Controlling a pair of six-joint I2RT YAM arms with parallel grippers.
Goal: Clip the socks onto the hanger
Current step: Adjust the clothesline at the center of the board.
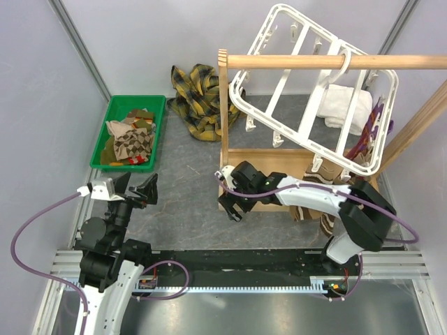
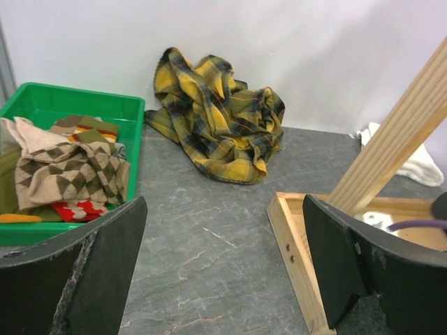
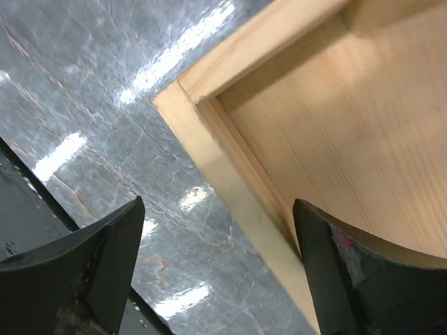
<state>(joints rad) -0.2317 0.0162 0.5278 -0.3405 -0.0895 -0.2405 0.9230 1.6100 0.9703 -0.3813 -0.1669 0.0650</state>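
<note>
While low over the wooden tray's [image 3: 209, 150] corner, right claw [image 3: 218, 234] wide, empty; left claw [image 2: 223, 244] likewise.

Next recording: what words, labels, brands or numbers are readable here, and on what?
None readable: the green bin, socks, white hanger and wooden rack show no lettering.
The small board on the base rail is too small to read.

text: none legible | labels, brands: none legible | numbers, signs: none legible | checked: all three views, from where I stand
</note>
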